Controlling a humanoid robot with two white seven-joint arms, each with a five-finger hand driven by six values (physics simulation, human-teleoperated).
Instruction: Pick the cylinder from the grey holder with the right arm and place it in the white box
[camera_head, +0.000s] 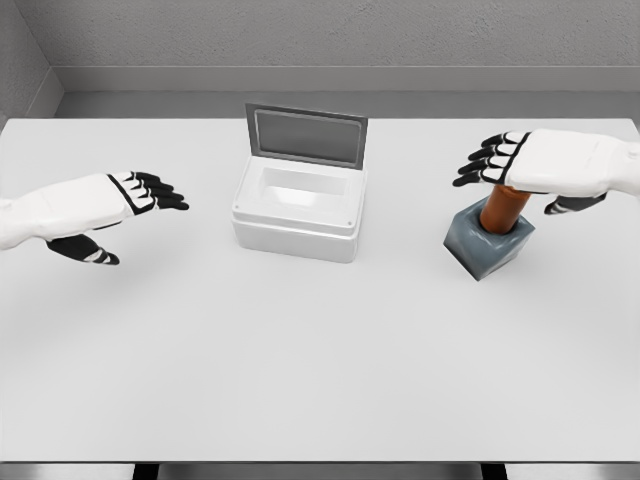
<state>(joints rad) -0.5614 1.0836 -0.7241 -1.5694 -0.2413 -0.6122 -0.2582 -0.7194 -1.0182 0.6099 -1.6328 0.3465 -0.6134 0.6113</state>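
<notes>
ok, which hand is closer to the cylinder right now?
Right. The right hand hovers directly over the cylinder standing in the grey holder, fingers open. The left hand is far across the table, beyond the white box.

White table (320, 380) fills most of the frame, surface plain and matte. Grey textured back wall (330, 30) runs across the top edge, with a lighter baseboard strip (330, 78) below it. A second grey wall (20, 60) meets it at the upper left corner. Dark floor strip (320, 470) along the bottom edge.
</notes>
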